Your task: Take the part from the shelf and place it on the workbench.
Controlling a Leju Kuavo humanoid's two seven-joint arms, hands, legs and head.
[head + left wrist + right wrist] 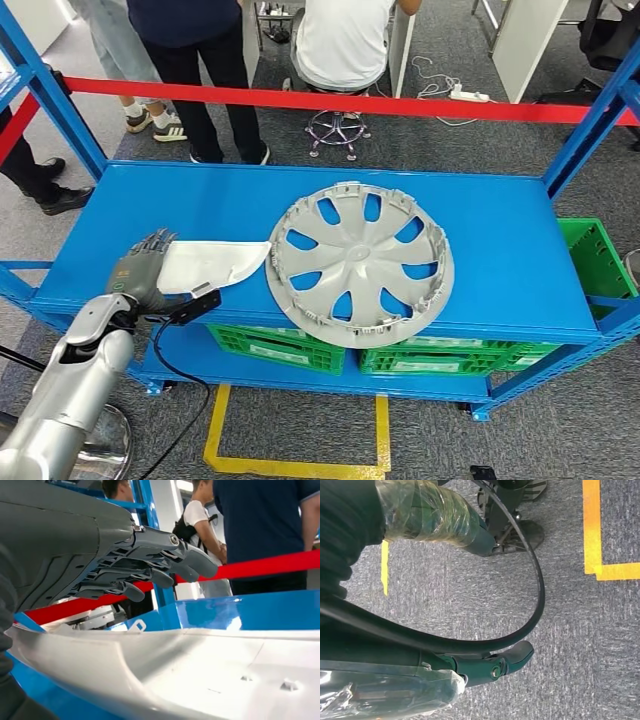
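Observation:
A white curved plastic part [207, 265] lies on the blue shelf [498, 240] at its front left. My left hand [142, 265] is at the part's left end. In the left wrist view its fingers [158, 560] stretch out above the white part [211, 670] with a gap under them, and the thumb sits low at the part's near edge. Nothing is gripped. A dark shape at the edge of the right wrist view is my right hand [335, 540]; a finger stretches out over the floor.
A large grey hubcap [361, 262] lies just right of the white part, overhanging the shelf's front edge. Green crates [279, 345] sit on the level below, and another green crate [596, 255] stands at the right. Behind a red barrier [302, 100], people stand and sit.

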